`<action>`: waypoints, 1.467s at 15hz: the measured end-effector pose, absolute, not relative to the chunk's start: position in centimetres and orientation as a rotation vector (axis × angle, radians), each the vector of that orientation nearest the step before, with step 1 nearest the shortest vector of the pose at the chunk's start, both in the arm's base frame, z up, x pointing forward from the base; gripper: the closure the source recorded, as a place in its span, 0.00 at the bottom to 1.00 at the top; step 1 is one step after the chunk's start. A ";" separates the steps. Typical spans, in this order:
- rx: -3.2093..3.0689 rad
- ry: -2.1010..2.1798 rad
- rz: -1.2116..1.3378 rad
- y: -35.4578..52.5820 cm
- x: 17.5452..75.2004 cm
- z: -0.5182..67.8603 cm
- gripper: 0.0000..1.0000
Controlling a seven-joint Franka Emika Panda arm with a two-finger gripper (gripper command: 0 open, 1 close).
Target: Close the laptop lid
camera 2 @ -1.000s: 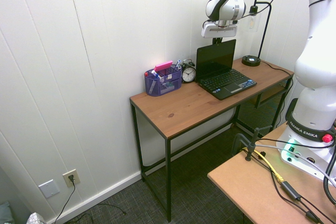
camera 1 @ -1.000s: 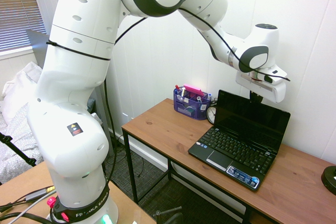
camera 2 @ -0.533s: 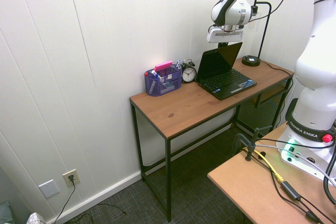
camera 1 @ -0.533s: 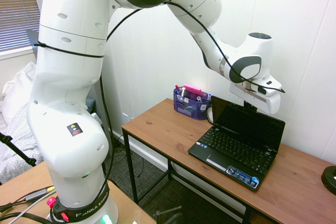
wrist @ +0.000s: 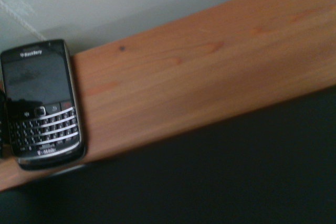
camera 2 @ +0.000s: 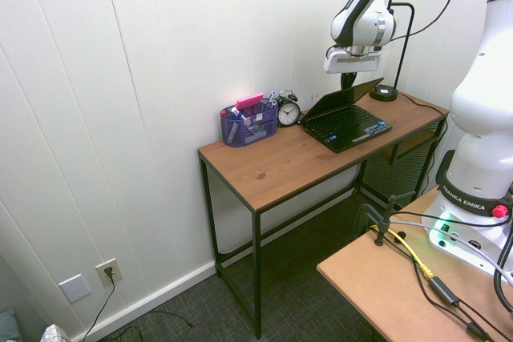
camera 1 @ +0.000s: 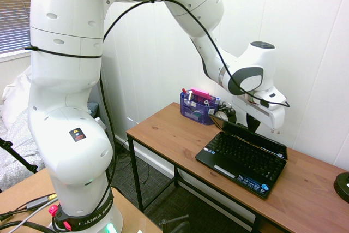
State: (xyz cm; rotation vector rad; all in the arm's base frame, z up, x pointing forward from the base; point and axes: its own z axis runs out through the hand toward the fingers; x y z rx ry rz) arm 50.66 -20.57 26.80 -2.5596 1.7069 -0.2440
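The small black laptop [camera 1: 240, 159] sits on the wooden desk [camera 1: 169, 129] with its keyboard showing. The laptop lid [camera 1: 262, 141] leans partly forward over the keys, and is still well open. My gripper [camera 1: 252, 125] is shut, holds nothing and touches the lid's back from above, near the upper edge. From the other side, the gripper [camera 2: 348, 82] stands just above the slanted lid [camera 2: 341, 99]. In the wrist view the lid's plain black outside [wrist: 236, 177] fills the lower part.
A purple mesh organiser [camera 1: 198, 107] and a small alarm clock [camera 2: 288, 110] stand to the laptop's left by the wall. A black phone [wrist: 42, 103] lies on the desk behind the lid. A black round lamp base [camera 2: 383, 92] stands at the desk's far end.
The lid has swung from nearly upright down to a moderate slant over the keyboard. My gripper came down and forward with it, staying shut.
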 end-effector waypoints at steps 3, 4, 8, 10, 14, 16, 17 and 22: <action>-2.567 1.711 -0.223 -20.3 48.8 25.6 1.00; -2.570 1.711 -0.217 -20.4 48.2 25.2 1.00; -2.581 1.720 -0.181 -21.4 46.0 24.1 1.00; -2.586 1.726 -0.158 -21.8 45.2 23.6 1.00; -2.596 1.735 -0.109 -22.0 43.6 22.5 1.00; -2.603 1.734 -0.086 -22.1 43.0 21.9 1.00; -2.606 1.735 -0.077 -22.2 42.8 21.6 1.00; -2.620 1.744 -0.034 -23.0 42.0 20.3 1.00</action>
